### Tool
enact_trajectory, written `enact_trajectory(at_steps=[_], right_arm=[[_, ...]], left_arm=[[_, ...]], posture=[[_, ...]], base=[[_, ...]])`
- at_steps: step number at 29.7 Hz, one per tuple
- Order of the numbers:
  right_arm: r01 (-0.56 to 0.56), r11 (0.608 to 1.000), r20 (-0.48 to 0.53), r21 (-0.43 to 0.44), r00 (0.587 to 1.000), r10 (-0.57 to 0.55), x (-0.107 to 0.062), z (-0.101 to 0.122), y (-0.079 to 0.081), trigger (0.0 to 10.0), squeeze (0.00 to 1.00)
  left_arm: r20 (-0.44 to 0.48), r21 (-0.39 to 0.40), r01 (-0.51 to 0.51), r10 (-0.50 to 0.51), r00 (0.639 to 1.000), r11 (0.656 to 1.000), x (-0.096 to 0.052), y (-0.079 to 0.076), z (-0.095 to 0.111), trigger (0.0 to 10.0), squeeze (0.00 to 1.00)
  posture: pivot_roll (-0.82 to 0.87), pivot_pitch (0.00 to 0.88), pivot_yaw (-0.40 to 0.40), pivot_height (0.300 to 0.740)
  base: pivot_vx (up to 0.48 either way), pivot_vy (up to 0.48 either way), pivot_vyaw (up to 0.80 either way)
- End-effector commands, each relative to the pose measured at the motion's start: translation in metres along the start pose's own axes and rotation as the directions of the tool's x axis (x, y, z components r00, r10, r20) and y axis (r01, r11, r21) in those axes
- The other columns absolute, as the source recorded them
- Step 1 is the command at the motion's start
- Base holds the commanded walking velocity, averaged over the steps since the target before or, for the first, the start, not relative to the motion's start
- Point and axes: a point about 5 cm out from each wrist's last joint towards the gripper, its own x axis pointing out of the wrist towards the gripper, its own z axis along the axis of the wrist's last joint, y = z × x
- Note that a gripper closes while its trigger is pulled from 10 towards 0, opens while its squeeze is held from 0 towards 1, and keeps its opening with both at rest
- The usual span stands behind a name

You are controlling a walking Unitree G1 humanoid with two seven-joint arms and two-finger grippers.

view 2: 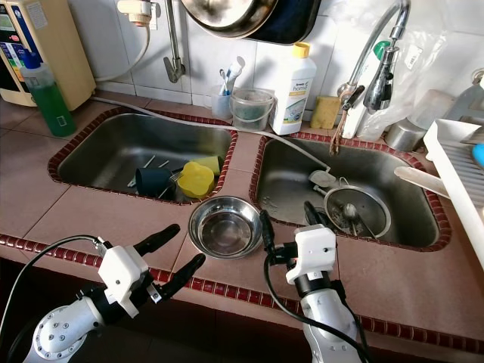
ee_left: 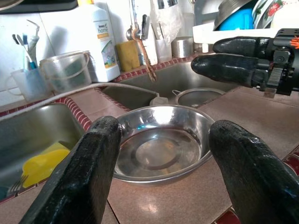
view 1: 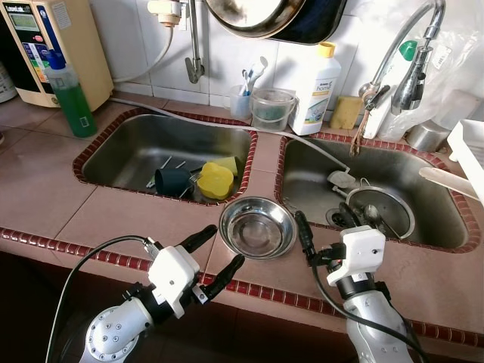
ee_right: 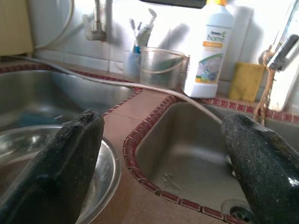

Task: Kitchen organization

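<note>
Tiled counter [view 1: 113, 219] with two steel sinks set side by side; we note a steel bowl [view 1: 257, 227] standing upright on the strip of counter in front of the divider between them, near the front edge.

Left gripper [view 1: 212, 257] hovers just left of the bowl, fingers spread wide, not touching it; in the left wrist view the bowl sits between the two black fingers [ee_left: 79, 182] and beyond them, and the right gripper's fingers show across the far side of the bowl.

Right gripper [view 1: 327, 224] sits just right of the bowl, over the front rim of the right sink [view 1: 423, 219]; fingers parted, holding nothing; the right wrist view shows the bowl's rim behind one finger and the sink's basin between the two.

Left sink [view 1: 121, 155] holds a yellow cup [view 1: 215, 181], a dark cup [view 1: 172, 180] beside it and some cutlery; from the left wrist we make out only the yellow cup and a few fork tines.

Right sink holds a round strainer [view 1: 380, 210] by the drain; tap [view 1: 404, 45] arches above it.

Along the back wall: white bottle with yellow cap [view 1: 316, 89], yellow sponge [view 1: 347, 112], clear tub [view 1: 272, 108], cup of toothbrushes [view 1: 242, 97]; green bottle [view 1: 69, 92] at far left.

The right eye view takes in more of a white dish rack [view 2: 454, 174] at the right edge.
</note>
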Motion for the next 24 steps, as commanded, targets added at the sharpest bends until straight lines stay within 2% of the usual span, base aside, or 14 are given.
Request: enact_trajectory(at_steps=[1,4,13,17,24], right_arm=[[0.032,0.999,-0.015,0.019,0.999,-0.032,0.007,0.003,-0.004,10.0,0.00],[0.048,0.999,-0.055,0.006,0.997,-0.048,0.012,0.000,-0.005,10.0,0.00],[0.048,0.997,-0.126,0.066,0.991,-0.039,0.025,-0.002,-0.004,10.0,0.00],[0.035,0.993,-0.173,0.116,0.985,-0.015,0.034,-0.004,-0.001,10.0,0.00],[0.001,0.989,-0.230,0.146,0.973,0.033,0.046,-0.007,0.000,10.0,0.00]], left_arm=[[0.010,0.007,0.014,-0.014,1.000,1.000,0.001,-0.003,0.004,10.0,0.00],[0.012,0.006,0.012,-0.012,1.000,1.000,0.001,-0.004,0.005,10.0,0.00],[0.020,-0.003,-0.019,0.020,1.000,1.000,0.002,-0.006,0.008,10.0,0.00],[0.025,-0.009,-0.029,0.030,0.999,1.000,0.004,-0.008,0.008,10.0,0.00],[0.031,-0.012,-0.043,0.043,0.999,0.999,0.006,-0.009,0.010,10.0,0.00]], posture=[[-0.12,0.040,-0.038,0.740],[-0.11,0.050,-0.040,0.740],[-0.10,0.073,-0.051,0.740],[-0.10,0.078,-0.059,0.740],[-0.10,0.083,-0.068,0.740]], base=[[0.000,0.000,0.00],[0.000,0.000,0.00],[0.000,0.000,0.00],[0.000,0.000,0.00],[0.000,0.000,0.00]])
